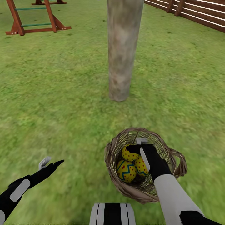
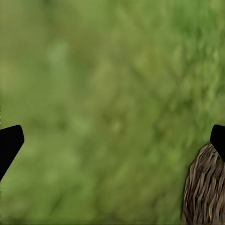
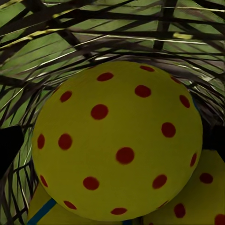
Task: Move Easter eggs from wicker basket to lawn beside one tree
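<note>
Three Easter eggs (image 1: 131,164) lie in the wicker basket (image 1: 115,175) on the lawn (image 1: 62,109), near the tree (image 1: 122,50). Right tool (image 1: 139,145) reaches inside, fingers spread around the top egg (image 3: 117,140), not visibly gripping. Left tool (image 1: 51,162) hovers open and empty beside the basket.

Outdoor garden setting, head view. Ground: short green grass (image 1: 62,103) with a mottled, blurred texture, lighter and yellower in patches, extending to all edges. Upper left: a red-brown wooden play frame (image 1: 34,17) with green rungs, its base beams resting on the grass; a second, similar base (image 1: 48,2) stands farther back. Upper right: a brown wooden fence (image 1: 193,12) of horizontal slats with upright posts, running obliquely along the edge of the grass. Illumination: even, diffuse daylight; a faint shadow on the grass beneath the play frame.
</note>
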